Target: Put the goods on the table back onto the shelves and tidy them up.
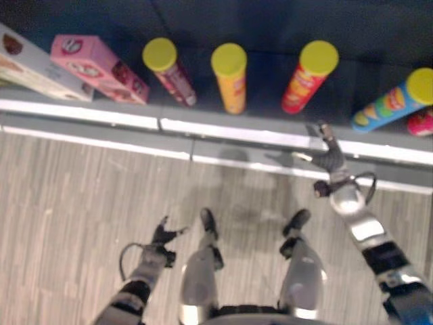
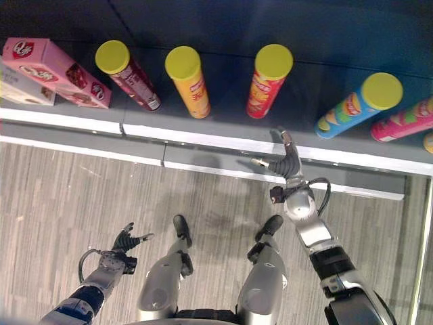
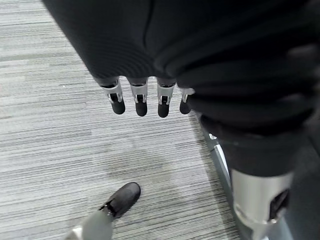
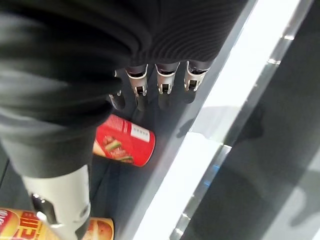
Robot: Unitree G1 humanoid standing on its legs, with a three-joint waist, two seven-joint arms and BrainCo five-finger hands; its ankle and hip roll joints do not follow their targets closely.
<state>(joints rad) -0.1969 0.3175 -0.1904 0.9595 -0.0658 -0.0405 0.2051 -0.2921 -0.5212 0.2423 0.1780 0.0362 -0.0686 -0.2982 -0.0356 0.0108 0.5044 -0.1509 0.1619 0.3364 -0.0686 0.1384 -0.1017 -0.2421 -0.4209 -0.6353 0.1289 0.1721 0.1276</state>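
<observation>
Several crisp cans stand on the dark shelf (image 2: 203, 139): a dark red can (image 2: 128, 76), an orange can (image 2: 189, 82), a red can (image 2: 269, 81) and a blue can (image 2: 357, 105). A pink can (image 2: 406, 120) stands at the far right. My right hand (image 2: 287, 159) is raised at the shelf's front edge, just short of the red can (image 4: 125, 141), open and empty, its fingers (image 4: 165, 85) straight. My left hand (image 2: 125, 240) hangs low over the floor, fingers (image 3: 140, 97) relaxed, holding nothing.
A pink box (image 2: 57, 71) and a white box (image 1: 37, 68) lie at the shelf's left end. A bright white strip (image 4: 235, 90) runs along the shelf front. Grey striped carpet (image 2: 67, 203) covers the floor before the shelf.
</observation>
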